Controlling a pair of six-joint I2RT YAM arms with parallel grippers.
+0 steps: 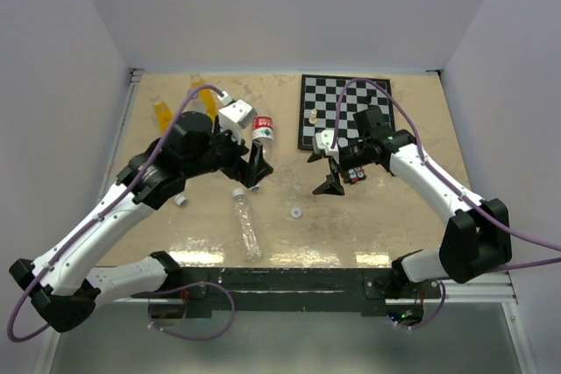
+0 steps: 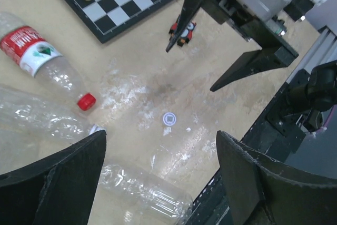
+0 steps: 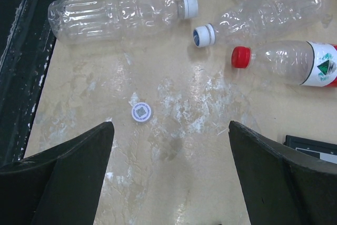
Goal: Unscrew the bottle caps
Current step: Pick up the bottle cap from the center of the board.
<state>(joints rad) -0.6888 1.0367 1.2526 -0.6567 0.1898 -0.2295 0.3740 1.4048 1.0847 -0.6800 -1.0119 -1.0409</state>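
The left jaws and the right jaws are both spread wide and grip nothing, hanging over the worktop. Just ahead of the right jaws, between their tips, lies a loose white cap, already off its bottle. Further ahead and to the left, a clear bottle lies on its side with its white screw cap on. Ahead and to the right, a second clear bottle ends in a white-and-blue ring; I cannot tell whether that is a cap or a bare mouth. Beyond it to the right lies the red-labelled bottle, its red cap on and its base cut off by the frame edge. The step in hand looks like choosing a grasp. It would go best with one pair clamping a bottle's body squarely and the other closing on the cap in line with the neck, so that twisting does not roll the bottle. Far behind the left jaws, the orange bottles are too small to show whether they have caps
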